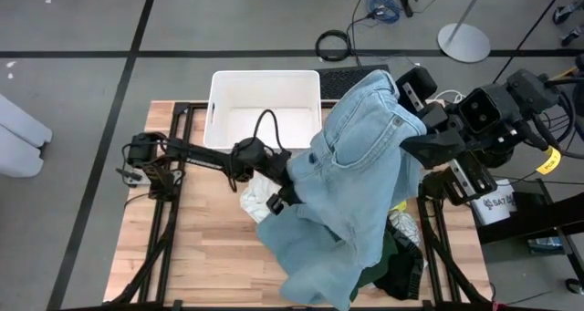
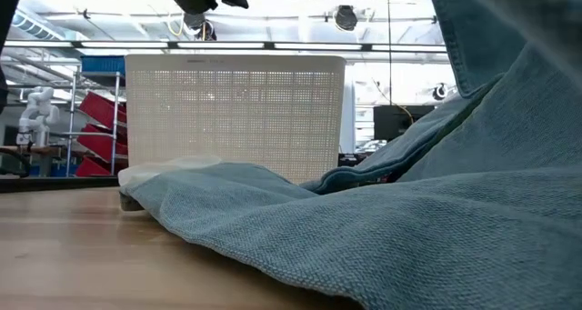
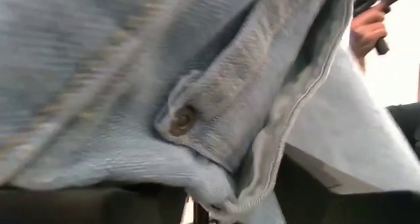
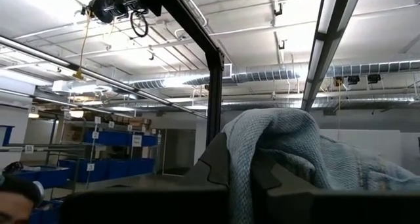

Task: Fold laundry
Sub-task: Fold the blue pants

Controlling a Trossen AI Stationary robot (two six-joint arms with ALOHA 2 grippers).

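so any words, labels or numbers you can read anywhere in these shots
None can be read for certain.
White tag by the right arm's base: print too small to read.
Small labels on the blue shelf bins: too blurred to read.
Light blue jeans, white tub: no text visible.

Lighting was even and diffuse in the overhead view, with only soft shadows beside the white tub [image 1: 265,101] on the wooden table [image 1: 210,247]. The table-level view was backlit: bright ceiling strips washed out the room behind, and the nearest light blue garment [image 2: 409,237] was soft. The left wrist view showed heavy motion blur across the denim. The right wrist view was sharp above, with glaring ceiling lights.
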